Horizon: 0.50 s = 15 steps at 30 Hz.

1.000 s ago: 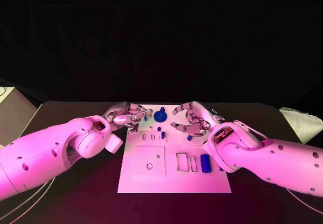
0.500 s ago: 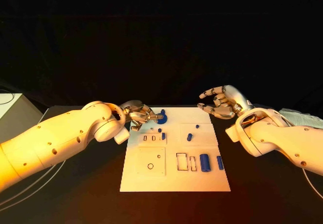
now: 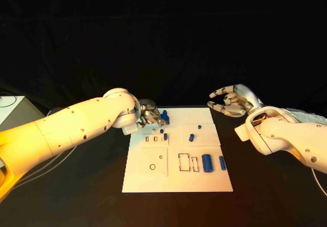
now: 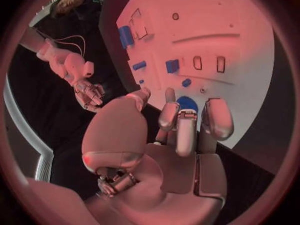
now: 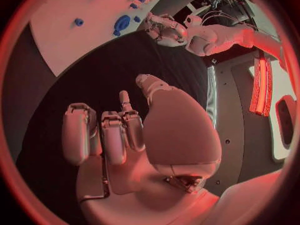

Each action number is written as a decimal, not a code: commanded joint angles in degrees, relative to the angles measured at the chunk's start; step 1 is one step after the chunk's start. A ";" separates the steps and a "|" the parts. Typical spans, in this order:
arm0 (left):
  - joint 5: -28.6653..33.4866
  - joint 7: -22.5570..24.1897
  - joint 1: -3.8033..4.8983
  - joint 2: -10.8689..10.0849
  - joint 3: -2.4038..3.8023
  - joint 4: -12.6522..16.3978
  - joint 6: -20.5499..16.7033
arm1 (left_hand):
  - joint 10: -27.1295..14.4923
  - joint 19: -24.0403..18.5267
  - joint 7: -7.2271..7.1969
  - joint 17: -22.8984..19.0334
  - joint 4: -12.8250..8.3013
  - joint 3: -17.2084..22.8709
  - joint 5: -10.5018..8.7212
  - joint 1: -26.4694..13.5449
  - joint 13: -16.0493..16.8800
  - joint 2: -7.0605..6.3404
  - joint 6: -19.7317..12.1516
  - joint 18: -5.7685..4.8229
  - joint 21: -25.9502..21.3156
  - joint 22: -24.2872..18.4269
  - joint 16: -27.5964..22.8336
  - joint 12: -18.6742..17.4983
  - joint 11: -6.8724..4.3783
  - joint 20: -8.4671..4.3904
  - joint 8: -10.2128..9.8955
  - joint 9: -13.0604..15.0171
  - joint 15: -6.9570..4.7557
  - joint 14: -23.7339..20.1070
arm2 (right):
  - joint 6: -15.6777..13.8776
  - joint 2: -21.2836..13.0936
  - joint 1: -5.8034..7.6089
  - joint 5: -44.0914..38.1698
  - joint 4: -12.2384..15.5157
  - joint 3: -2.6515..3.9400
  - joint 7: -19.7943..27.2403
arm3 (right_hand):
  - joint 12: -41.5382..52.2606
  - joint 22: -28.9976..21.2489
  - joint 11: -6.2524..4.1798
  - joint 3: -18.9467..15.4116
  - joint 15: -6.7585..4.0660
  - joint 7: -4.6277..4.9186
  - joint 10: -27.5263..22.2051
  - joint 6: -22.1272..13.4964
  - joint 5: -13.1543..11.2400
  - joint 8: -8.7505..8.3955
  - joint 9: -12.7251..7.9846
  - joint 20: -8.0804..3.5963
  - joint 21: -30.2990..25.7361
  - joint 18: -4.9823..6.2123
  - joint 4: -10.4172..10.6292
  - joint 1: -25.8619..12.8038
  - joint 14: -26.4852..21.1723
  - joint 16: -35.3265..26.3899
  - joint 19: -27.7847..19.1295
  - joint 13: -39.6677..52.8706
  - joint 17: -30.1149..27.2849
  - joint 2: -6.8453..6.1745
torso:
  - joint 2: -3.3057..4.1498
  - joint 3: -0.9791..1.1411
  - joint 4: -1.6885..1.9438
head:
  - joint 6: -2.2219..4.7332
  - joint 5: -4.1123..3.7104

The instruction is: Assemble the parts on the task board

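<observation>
Task board (image 3: pixel 178 182): white plate, mid tabletop (image 3: pixel 81 198).
Right hand (image 3: pixel 231 100): raised off the board's far right corner, fingers curled, holding nothing.
Left hand (image 3: pixel 149 116): your nearer one; whether it grips, you cannot tell.
Round blue part (image 3: pixel 163 117): far-left corner, just beyond those fingertips.

A black table (image 3: pixel 81 189) stands before a black backdrop (image 3: pixel 163 47), with a pale cabinet (image 3: pixel 10 111) at its left and a glowing red strip (image 5: pixel 260 85) in the room.
</observation>
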 commanded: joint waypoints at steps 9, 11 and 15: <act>-3.38 -3.18 2.39 4.30 -2.16 -5.64 8.64 | 0.14 0.50 -0.19 10.93 0.16 -0.74 -0.06 -1.54 0.12 0.10 0.34 -0.70 0.51 0.38 0.05 0.06 -0.11 -0.08 0.49 0.44 -0.27 4.68 | 0.75 0.27 0.03 -0.50 -0.54 0.04 -0.92 | -0.03 2.66 0.12 0.37 0.20 -0.01 0.35 0.05 0.74 0.46 0.06 0.40 -0.19 0.12 -0.08 0.49 5.70 -0.29 1.84 10.22 14.10 -0.93 | 0.33 -0.25 -0.01 | -0.31 0.03; -3.45 -3.24 2.46 4.74 -2.22 -5.96 8.97 | 0.15 0.48 -0.24 10.96 0.15 -1.06 -0.07 -2.02 0.15 0.04 0.37 -0.69 0.54 0.41 0.06 0.06 -0.15 -0.10 0.63 0.64 -0.29 4.69 | 0.66 0.32 0.03 -0.84 -0.54 0.04 -1.15 | 0.05 2.67 0.11 0.41 0.19 -0.01 0.42 0.04 0.83 0.46 0.06 0.40 -0.17 0.12 -0.10 0.54 5.70 -0.30 1.85 10.29 14.09 -0.95 | 0.36 -0.27 -0.03 | -0.44 -0.05; -3.56 -3.37 2.55 5.42 -2.29 -6.34 9.76 | 0.06 0.46 -0.30 10.90 0.12 -2.11 -0.09 -2.90 0.12 -0.45 0.19 -0.71 0.60 0.52 0.02 0.01 -0.20 -0.12 0.84 1.10 -0.34 4.65 | 0.52 0.43 0.03 -1.23 -0.65 0.04 -1.63 | 0.05 2.65 0.11 0.48 0.18 -0.01 0.43 0.03 0.95 0.48 0.06 0.39 -0.21 0.13 -0.16 0.66 5.70 -0.30 1.84 10.28 14.09 -0.99 | 0.44 -0.41 -0.04 | -0.63 -0.31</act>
